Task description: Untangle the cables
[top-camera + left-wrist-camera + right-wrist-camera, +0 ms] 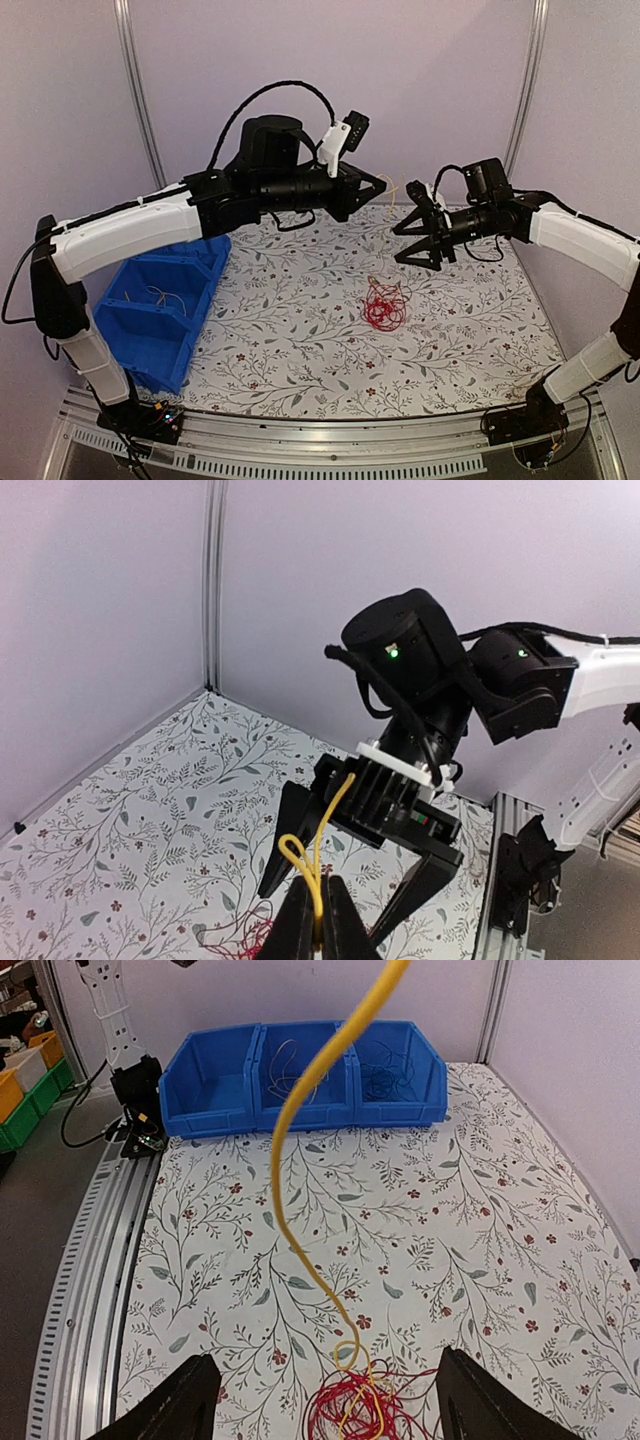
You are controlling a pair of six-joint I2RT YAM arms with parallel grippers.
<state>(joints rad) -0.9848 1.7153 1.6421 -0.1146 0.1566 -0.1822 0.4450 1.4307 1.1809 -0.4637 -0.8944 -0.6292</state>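
Left end effector [319, 912]: clamped on the yellow cable [372, 990], held high over the surface [300, 340].
Right end effector [328, 1360]: jaws wide, holding nothing.
Red clump [384, 304]: mid-surface, nearer the right edge; the yellow cable runs down into it.
My step: I'd lift slowly, watching that the clump doesn't rise too.
Count: one yellow cable, one red clump, one blue bin [220, 1110] of three compartments.

left arm [130, 230]: rises from near-left base, forearm stretched right toward far centre, held high | left pincer [383, 186]: jaws pressed together, pinching a yellow cable [316, 875] | right arm [585, 240]: up from near-right base, forearm pointing left | right pincer [417, 245]: jaws spread wide, facing left pincer, tips apart
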